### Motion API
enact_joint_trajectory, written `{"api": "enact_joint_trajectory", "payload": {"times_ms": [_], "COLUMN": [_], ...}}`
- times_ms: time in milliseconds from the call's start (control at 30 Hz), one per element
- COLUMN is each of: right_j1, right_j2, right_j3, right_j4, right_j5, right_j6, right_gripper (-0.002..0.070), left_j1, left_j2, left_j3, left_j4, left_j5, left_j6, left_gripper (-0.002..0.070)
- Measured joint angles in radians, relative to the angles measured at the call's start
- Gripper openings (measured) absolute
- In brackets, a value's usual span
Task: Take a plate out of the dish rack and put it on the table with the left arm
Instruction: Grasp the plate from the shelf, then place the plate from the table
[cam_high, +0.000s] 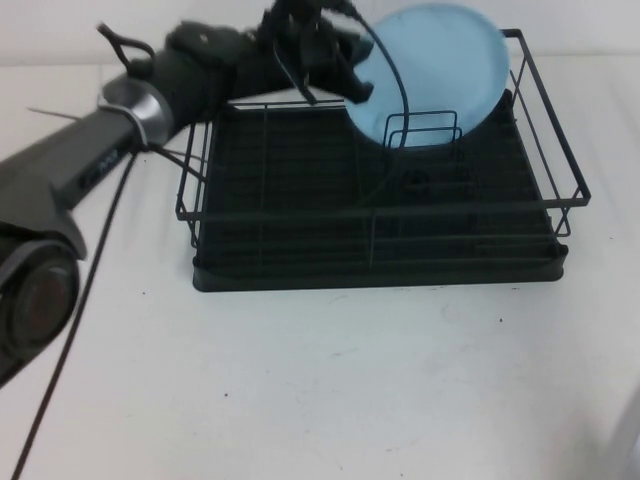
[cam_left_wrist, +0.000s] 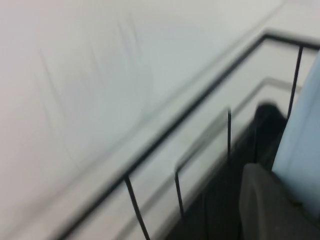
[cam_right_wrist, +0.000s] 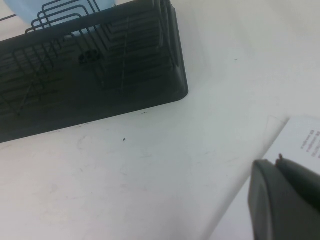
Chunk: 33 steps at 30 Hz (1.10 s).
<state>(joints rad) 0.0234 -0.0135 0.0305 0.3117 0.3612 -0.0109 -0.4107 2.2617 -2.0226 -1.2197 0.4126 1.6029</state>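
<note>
The light-blue plate stands tilted at the back right of the black wire dish rack, its lower edge behind the upright dividers. My left arm reaches over the rack's back left corner. My left gripper is at the plate's left edge and shut on it. In the left wrist view one dark finger lies against the plate, beside the rack's rim wire. My right gripper is shut and empty, low over the table to the right of the rack.
The white table lies open in front of the rack. The left arm's black cable trails down the left side. A white printed sheet lies under my right gripper. The plate's rim shows in the right wrist view.
</note>
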Motion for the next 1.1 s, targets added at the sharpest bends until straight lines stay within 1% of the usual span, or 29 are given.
{"api": "enact_joint_trajectory", "payload": {"times_ms": [167, 233, 300, 333, 400, 500, 567, 633, 667, 733, 800, 867, 933, 1100], "right_j1": [0.000, 0.000, 0.000, 0.000, 0.000, 0.000, 0.000, 0.000, 0.000, 0.000, 0.000, 0.000, 0.000, 0.000], "right_j2": [0.000, 0.000, 0.000, 0.000, 0.000, 0.000, 0.000, 0.000, 0.000, 0.000, 0.000, 0.000, 0.000, 0.000], "right_j3": [0.000, 0.000, 0.000, 0.000, 0.000, 0.000, 0.000, 0.000, 0.000, 0.000, 0.000, 0.000, 0.000, 0.000], "right_j4": [0.000, 0.000, 0.000, 0.000, 0.000, 0.000, 0.000, 0.000, 0.000, 0.000, 0.000, 0.000, 0.000, 0.000], "right_j5": [0.000, 0.000, 0.000, 0.000, 0.000, 0.000, 0.000, 0.000, 0.000, 0.000, 0.000, 0.000, 0.000, 0.000], "right_j6": [0.000, 0.000, 0.000, 0.000, 0.000, 0.000, 0.000, 0.000, 0.000, 0.000, 0.000, 0.000, 0.000, 0.000], "right_gripper": [-0.0018, -0.0018, -0.0018, -0.0018, -0.0018, -0.0018, -0.0018, -0.0018, -0.0018, -0.0018, -0.0018, -0.0018, -0.0018, -0.0018], "left_j1": [0.000, 0.000, 0.000, 0.000, -0.002, -0.002, 0.013, 0.041, 0.062, 0.108, 0.145, 0.166, 0.166, 0.148], "left_j2": [-0.111, -0.170, -0.226, -0.259, -0.317, -0.401, -0.439, -0.454, -0.456, -0.456, -0.464, -0.489, -0.524, -0.613], "left_j3": [0.000, 0.000, 0.000, 0.000, 0.000, -0.006, -0.008, -0.008, -0.006, 0.024, 0.096, 0.217, 0.363, 0.741], "left_j4": [0.000, 0.006, 0.030, 0.059, 0.159, 0.382, 0.539, 0.638, 0.669, 0.673, 0.627, 0.556, 0.491, 0.308], "left_j5": [0.012, 0.041, 0.071, 0.086, 0.116, 0.207, 0.328, 0.479, 0.571, 0.718, 0.784, 0.802, 0.804, 0.791], "left_j6": [0.007, 0.004, -0.032, -0.079, -0.239, -0.570, -0.825, -1.008, -1.073, -1.129, -1.133, -1.116, -1.080, -0.917], "left_gripper": [0.0026, 0.0024, 0.0024, 0.0024, 0.0024, 0.0023, 0.0023, 0.0023, 0.0023, 0.0023, 0.0023, 0.0023, 0.0023, 0.0023]}}
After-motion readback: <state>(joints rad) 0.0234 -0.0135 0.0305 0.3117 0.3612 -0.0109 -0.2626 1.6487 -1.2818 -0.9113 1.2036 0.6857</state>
